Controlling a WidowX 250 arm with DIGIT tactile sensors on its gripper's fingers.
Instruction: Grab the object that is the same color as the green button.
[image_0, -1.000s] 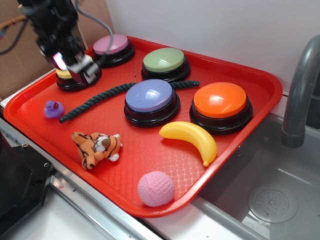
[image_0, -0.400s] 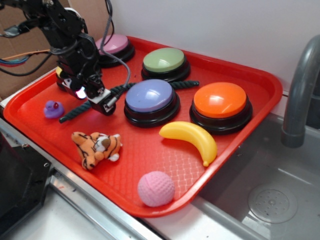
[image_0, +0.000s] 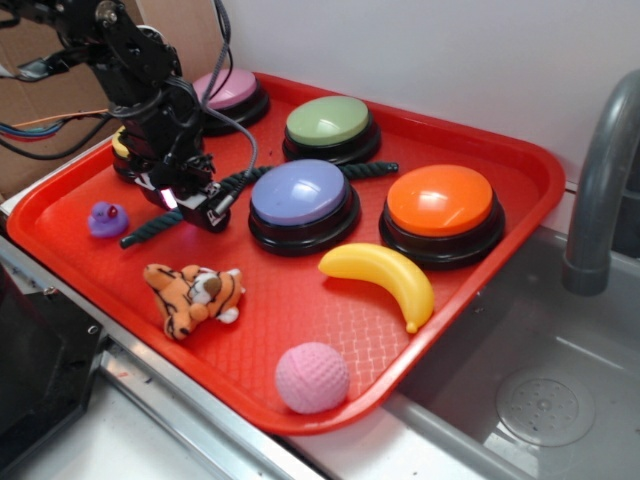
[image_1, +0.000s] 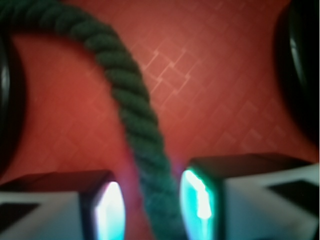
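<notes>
The black arm (image_0: 120, 60) reached in from the upper left and bent down, its wrist tilted toward the lower right. The gripper (image_0: 190, 205) sat low, close to the surface. In the wrist view its two fingers (image_1: 200, 200) stood apart with a narrow gap, one on each side of the rope (image_1: 135, 115).

high oblique exterior; close downward wrist

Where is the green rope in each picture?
Exterior: the rope lies across the tray's left-middle, partly hidden by the hand.
Wrist: the rope curves from top left down between the fingers.
Shared landmark: the hand, straddling the rope.
</notes>
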